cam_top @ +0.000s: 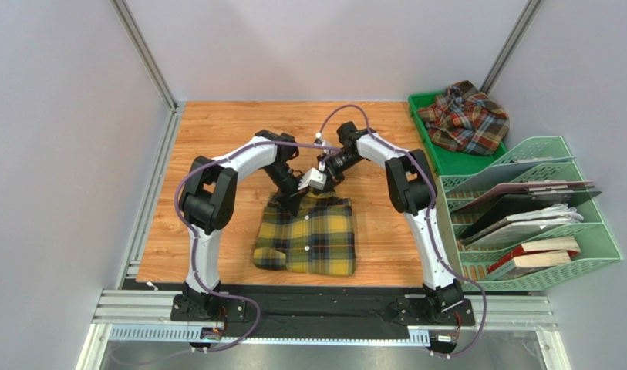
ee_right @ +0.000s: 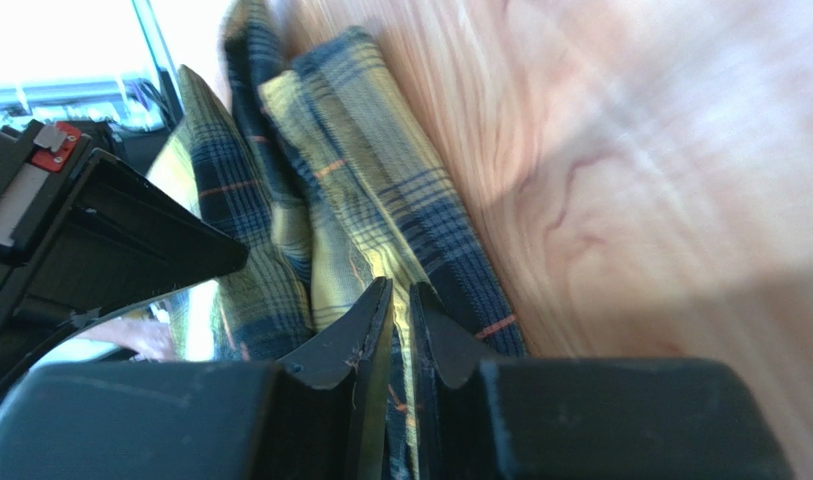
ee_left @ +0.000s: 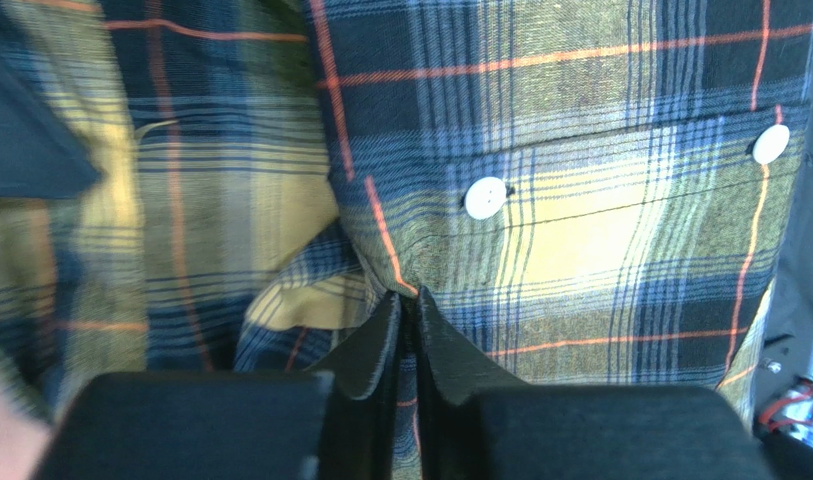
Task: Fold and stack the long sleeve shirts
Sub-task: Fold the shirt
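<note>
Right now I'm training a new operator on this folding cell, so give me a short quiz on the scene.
1. True or false: the rust-red shirt lies bunched in the green tray.
2. The left end effector and right end effector are each shut on: A) the yellow shirt, B) the green tray, C) nothing.
3. Which edge of the yellow shirt are they gripping: the one nearest the arm bases, or the far one?

Key: 1 true; 2 A; 3 the far edge.

No legible text, label, brand or number in any view. Covers of books (cam_top: pixel 534 255) in green rack (cam_top: pixel 594 250) too small to read. Red tab (ee_right: pixel 48 147) on black housing blurred.
</note>
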`<state>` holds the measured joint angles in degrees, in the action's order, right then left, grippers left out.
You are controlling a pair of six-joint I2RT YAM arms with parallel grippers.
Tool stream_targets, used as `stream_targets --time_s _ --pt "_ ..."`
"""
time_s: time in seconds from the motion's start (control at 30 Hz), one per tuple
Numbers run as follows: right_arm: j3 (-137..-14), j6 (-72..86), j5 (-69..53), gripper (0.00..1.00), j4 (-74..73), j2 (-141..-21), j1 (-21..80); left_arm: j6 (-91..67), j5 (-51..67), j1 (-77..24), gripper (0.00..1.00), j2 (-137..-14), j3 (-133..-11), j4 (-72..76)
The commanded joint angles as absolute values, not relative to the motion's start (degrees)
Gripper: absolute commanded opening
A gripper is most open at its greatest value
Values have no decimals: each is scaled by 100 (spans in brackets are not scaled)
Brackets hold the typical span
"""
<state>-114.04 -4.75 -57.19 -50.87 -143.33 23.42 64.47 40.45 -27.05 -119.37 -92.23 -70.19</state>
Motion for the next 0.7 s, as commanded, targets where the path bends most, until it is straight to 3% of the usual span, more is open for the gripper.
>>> stream_targets --time_s 0.0,0.3,0.67 --pt "-10866 -1229 -5687 18 -5475 -13967 2522 6408 4280 -3040 8 -11409 -8492 -7041" --pt "-9800 -1907 -5801 17 -5730 -13123 2900 5538 4606 -3252 0 -10372 -7357 -6241" --pt "-10897 -1391 -6179 19 -5767 -12981 2865 5581 4184 -3252 0 -10213 -7805 -6504"
